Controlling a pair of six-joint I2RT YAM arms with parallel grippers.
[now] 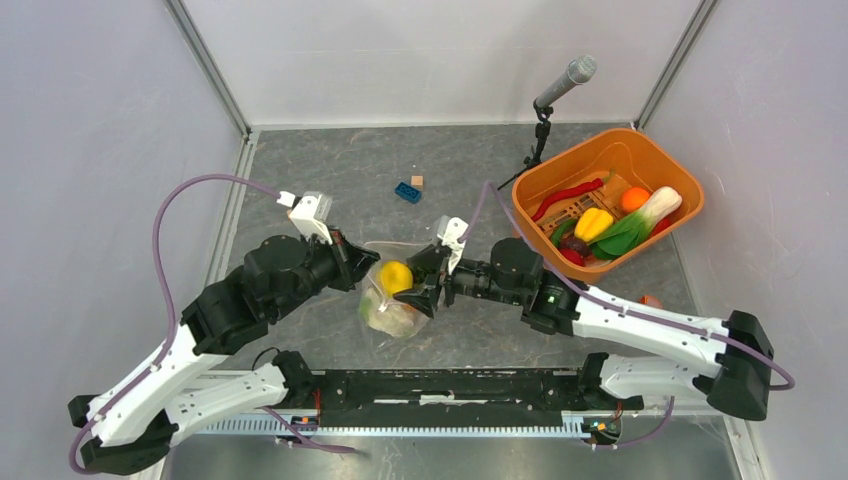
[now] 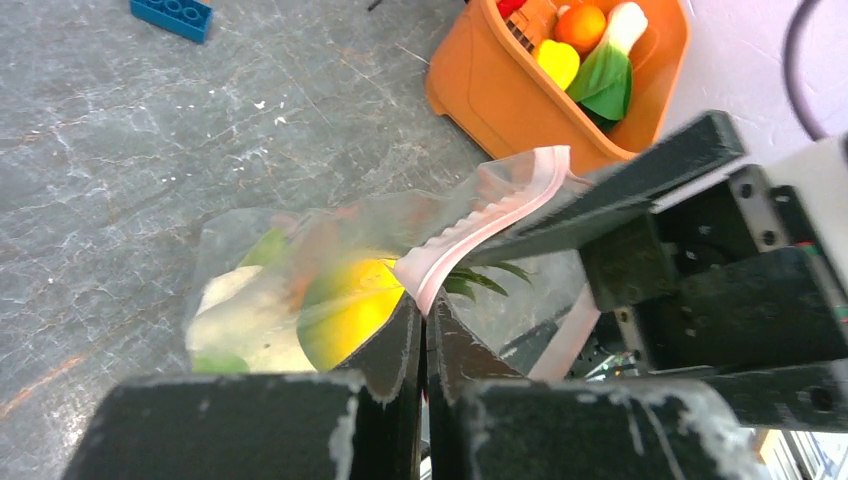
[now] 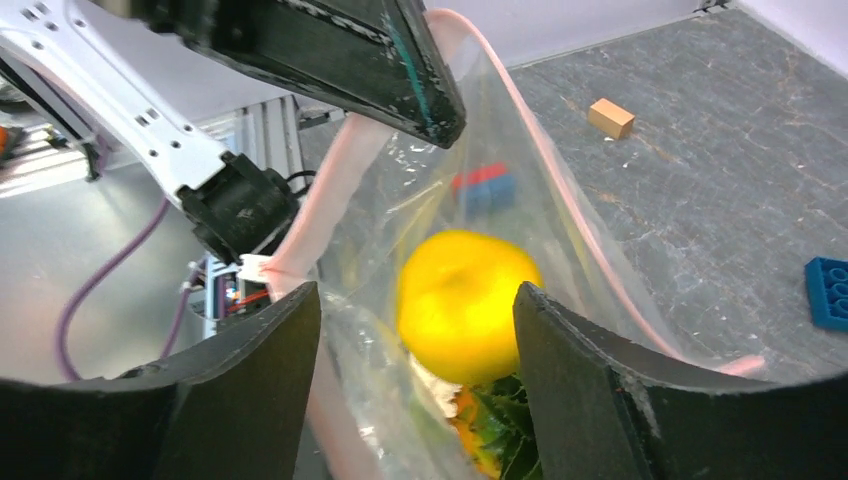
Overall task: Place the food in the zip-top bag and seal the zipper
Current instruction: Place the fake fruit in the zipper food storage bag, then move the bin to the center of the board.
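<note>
Pink zipper [image 2: 500, 205] in closed left tool [image 2: 422, 310]

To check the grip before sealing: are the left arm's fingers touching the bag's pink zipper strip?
Touching. In the left wrist view the left fingers are shut on the pink zipper strip, which comes out from between their tips.

The whole counter [image 1: 330, 170] is overlooked from high above its near edge. The zip-top bag [image 1: 385, 318] is framed closely by both wrist views from opposite sides: the left is aimed toward the far right corner, the right toward the left edge.
</note>
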